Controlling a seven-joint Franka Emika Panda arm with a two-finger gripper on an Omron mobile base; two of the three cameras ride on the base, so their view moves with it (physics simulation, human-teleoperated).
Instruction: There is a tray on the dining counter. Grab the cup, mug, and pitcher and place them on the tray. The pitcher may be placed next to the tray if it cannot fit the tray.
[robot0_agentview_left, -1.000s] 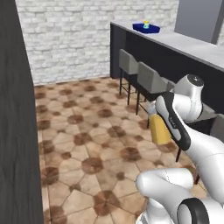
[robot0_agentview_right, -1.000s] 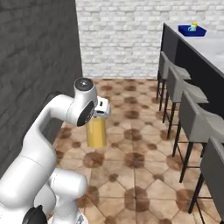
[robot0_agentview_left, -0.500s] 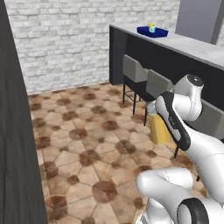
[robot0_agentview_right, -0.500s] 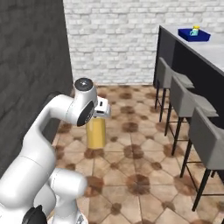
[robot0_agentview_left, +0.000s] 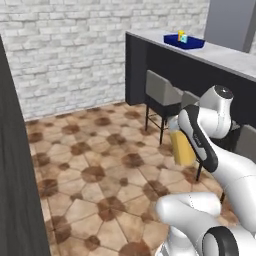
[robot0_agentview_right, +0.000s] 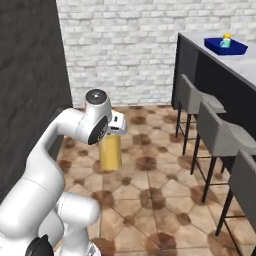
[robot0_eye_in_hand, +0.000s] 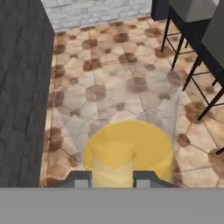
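tool (robot0_eye_in_hand: 112, 178) grips pitcher (robot0_eye_in_hand: 127, 151) | right base: bar stools (robot0_agentview_right: 216, 135)

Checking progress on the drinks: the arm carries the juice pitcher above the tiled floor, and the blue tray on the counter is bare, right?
Not quite. The pitcher is carried, but the tray isn't bare: the right base view shows a yellow cup and a teal mug on it.

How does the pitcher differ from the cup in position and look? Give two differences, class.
The pitcher hangs in the gripper above the floor; the cup stands on the tray. The pitcher is clear glass showing orange juice; the cup is opaque. Both look yellowish.
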